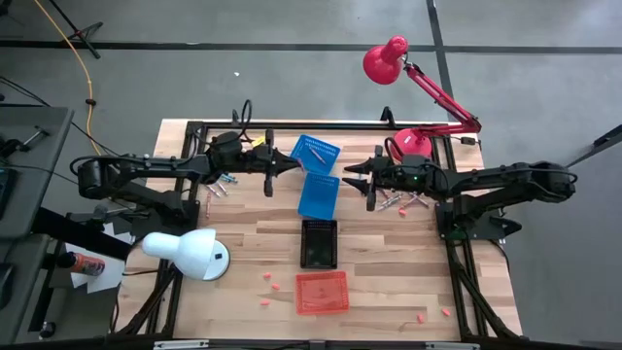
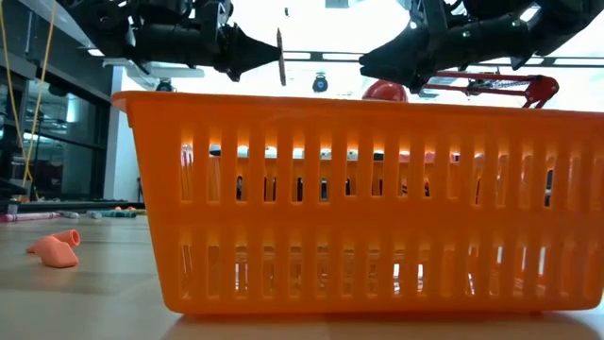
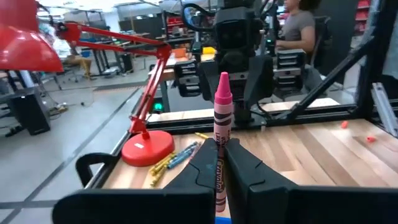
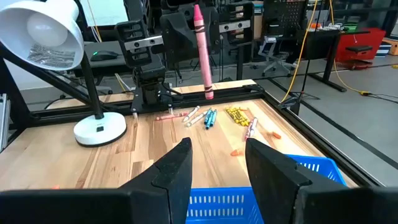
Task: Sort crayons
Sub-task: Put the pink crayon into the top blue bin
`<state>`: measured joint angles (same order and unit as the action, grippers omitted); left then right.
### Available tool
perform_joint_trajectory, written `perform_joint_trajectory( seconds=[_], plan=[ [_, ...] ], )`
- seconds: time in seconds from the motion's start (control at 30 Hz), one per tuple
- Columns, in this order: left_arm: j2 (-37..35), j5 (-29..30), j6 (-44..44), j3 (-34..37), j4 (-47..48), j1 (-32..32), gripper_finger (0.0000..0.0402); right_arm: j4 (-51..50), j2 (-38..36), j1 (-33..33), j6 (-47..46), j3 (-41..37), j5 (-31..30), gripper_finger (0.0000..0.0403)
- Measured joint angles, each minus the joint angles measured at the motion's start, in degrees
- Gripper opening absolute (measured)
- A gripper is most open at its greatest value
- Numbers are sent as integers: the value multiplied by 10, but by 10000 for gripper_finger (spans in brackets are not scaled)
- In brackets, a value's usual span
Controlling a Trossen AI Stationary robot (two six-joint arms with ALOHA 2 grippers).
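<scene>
Left gripper [image 3: 222, 163] clenching a pink crayon [image 3: 221, 118] upright, hovering just left of the far blue basket [image 1: 316, 153]. Right gripper [image 4: 217, 163] hanging released above the near blue basket [image 1: 319, 195]. Probably best keeping the crayon vertical, centring over the basket before releasing. Counting four baskets, two lamps; loose crayons [image 1: 401, 202] too small for counting.

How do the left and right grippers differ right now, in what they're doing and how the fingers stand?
The left gripper is shut on a pink crayon, held upright above the table; the right gripper is open and holds nothing. The left gripper hangs beside the far blue basket, on its left; the right gripper hangs just right of the nearer blue basket. Both are raised off the table and point toward each other across the baskets.
</scene>
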<state>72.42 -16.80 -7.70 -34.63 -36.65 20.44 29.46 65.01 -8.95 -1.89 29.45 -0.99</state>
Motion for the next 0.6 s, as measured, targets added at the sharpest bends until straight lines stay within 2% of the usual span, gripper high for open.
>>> perform_joint_trajectory(
  seconds=[0.17,0.2,0.37,0.6],
  plan=[
    [16,136,-10,-2,-8,6,0,0,0,-1,7,0,0,145],
    [24,149,-12,-8,-5,12,0,2,0,-1,8,0,0,145],
    [105,158,3,-79,43,43,0,8,0,-1,8,0,-5,145],
    [242,178,-34,-218,230,70,0,2,0,-1,8,0,-7,145]
  ],
)
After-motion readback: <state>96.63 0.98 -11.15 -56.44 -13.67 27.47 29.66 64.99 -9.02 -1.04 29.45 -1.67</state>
